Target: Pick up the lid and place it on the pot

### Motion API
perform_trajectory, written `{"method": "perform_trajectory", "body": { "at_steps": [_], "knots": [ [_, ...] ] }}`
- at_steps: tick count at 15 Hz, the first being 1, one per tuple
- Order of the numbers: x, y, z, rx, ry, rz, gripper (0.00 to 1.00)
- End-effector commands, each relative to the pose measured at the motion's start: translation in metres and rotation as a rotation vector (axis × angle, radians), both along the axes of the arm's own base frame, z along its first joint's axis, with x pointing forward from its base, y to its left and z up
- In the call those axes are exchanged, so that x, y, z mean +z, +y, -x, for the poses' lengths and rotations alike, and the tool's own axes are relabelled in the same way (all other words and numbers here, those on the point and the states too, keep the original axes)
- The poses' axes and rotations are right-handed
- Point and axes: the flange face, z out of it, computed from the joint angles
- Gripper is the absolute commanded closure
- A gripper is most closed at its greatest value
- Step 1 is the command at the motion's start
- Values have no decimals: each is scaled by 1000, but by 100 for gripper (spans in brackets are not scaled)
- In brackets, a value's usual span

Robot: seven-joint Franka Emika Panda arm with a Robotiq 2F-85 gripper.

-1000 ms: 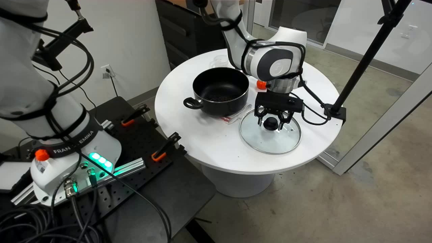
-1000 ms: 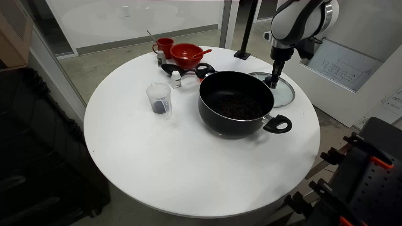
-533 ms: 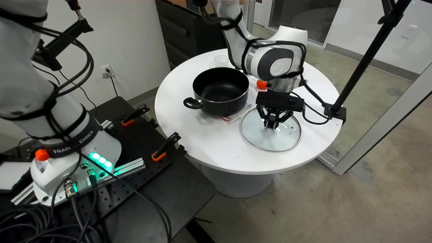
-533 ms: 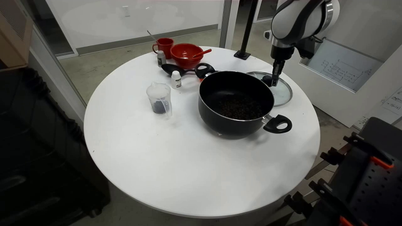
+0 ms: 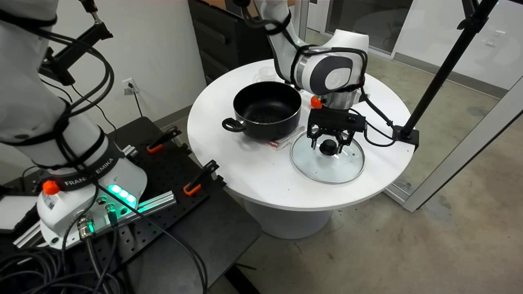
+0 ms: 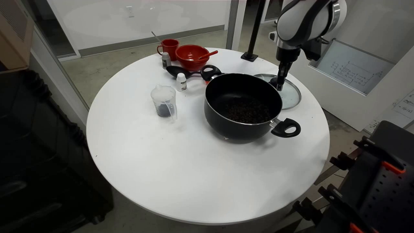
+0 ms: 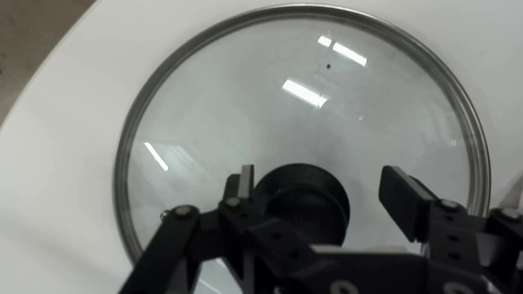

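Glass lid: lies flat on the round white desk, just beside the black two-handled cooking pot, which stands uncovered.
Tool: its fingers stand parted on either side of the lid's black knob, gripping nothing.
Knob grasp: judged the step in hand; best done by centring the knob, settling the fingers low around it and squeezing evenly.
Lift to pot: a slow, level rise should keep the glass from tipping, with clearance over the pot's rim before any crossing.
Wrist view: shows the knob off-centre, close to the finger at its left, a gap opposite; how low the fingers reach is hard to tell.
Red mug and red bowl: stand beyond the pot in an exterior view, which also shows dark bean-like pieces inside it; the wrist view misses all.
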Motion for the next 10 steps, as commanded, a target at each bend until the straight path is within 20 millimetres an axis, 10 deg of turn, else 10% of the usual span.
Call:
{"method": "perform_trajectory", "body": {
  "at_steps": [1,10],
  "knots": [
    [5,10,-5,31,-2,6,0],
    [9,8,-13,22,-22,9,63]
  ]
}}
